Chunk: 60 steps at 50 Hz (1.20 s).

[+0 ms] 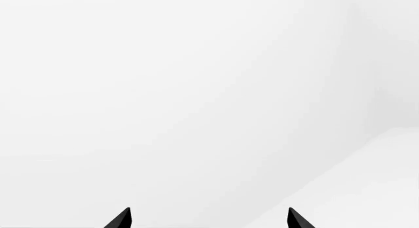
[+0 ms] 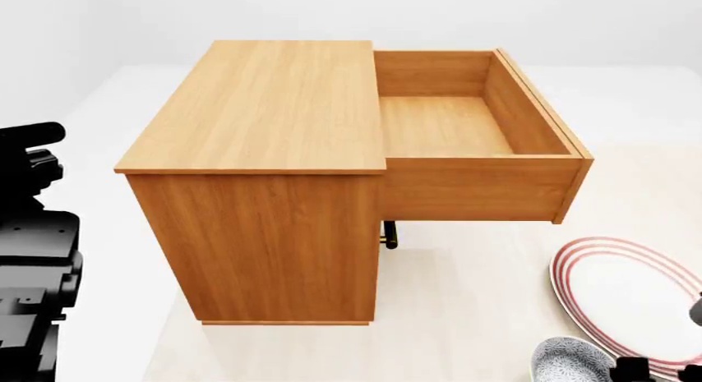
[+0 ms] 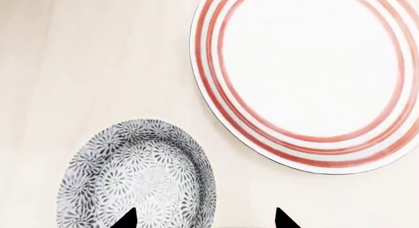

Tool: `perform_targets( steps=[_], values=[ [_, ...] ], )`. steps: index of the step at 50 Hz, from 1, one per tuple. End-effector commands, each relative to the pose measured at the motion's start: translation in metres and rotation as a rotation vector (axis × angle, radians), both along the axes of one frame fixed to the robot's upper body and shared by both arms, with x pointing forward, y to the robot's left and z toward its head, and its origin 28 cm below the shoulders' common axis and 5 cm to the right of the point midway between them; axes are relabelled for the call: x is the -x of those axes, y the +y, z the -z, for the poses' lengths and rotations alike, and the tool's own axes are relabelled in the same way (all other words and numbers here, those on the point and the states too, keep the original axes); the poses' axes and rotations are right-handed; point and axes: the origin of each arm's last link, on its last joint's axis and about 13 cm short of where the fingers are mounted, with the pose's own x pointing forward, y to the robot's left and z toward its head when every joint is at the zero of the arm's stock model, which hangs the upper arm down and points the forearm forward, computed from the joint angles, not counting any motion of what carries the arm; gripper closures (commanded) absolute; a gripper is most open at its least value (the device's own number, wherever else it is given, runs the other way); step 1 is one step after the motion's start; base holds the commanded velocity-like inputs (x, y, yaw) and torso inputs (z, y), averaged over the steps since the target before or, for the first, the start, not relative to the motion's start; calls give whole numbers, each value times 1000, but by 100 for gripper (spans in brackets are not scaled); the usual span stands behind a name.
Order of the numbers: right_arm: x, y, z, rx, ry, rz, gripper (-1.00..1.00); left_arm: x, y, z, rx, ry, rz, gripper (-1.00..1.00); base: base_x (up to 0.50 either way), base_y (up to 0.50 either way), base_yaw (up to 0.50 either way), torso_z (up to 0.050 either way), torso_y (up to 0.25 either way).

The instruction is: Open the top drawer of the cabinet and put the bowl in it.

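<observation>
The drawer (image 2: pixel 472 123) of the cabinet (image 2: pixel 258 193) stands pulled out and empty. The bowl (image 3: pixel 134 176) sits on the floor just beside the plate (image 3: pixel 307 81), apart from it, under the right gripper (image 3: pixel 203 220), whose fingers are spread wide over one side of its rim. The left gripper (image 1: pixel 209 220) is also wide, holding nothing. The bowl looks rigid, light, glazed and probably slippery; pinching the rim wall seems best.

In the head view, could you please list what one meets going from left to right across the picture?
The robot's dark left arm → the cabinet → the open top drawer → the red-ringed plate. The bowl overlaps the plate's span, so I leave it out.
</observation>
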Motion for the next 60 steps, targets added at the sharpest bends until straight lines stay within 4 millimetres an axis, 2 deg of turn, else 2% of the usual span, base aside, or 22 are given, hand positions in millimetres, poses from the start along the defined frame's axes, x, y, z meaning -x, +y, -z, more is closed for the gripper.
perform_targets(
  steps=[1,35,49,60],
  values=[
    [-3,-3,10,-3,22,18,-100,0,1,-1,4,-3,-1,-100,0,0,0,0,0],
    [-19,-4,37,11,73,43,-100,1,1,1,7,-6,1,-100,0,0,0,0,0],
    [-28,0,62,-3,118,29,-100,1,0,2,7,-7,3,-100,0,0,0,0,0],
    [-34,4,74,-13,140,17,-100,1,0,2,7,-7,2,-100,0,0,0,0,0]
  ],
)
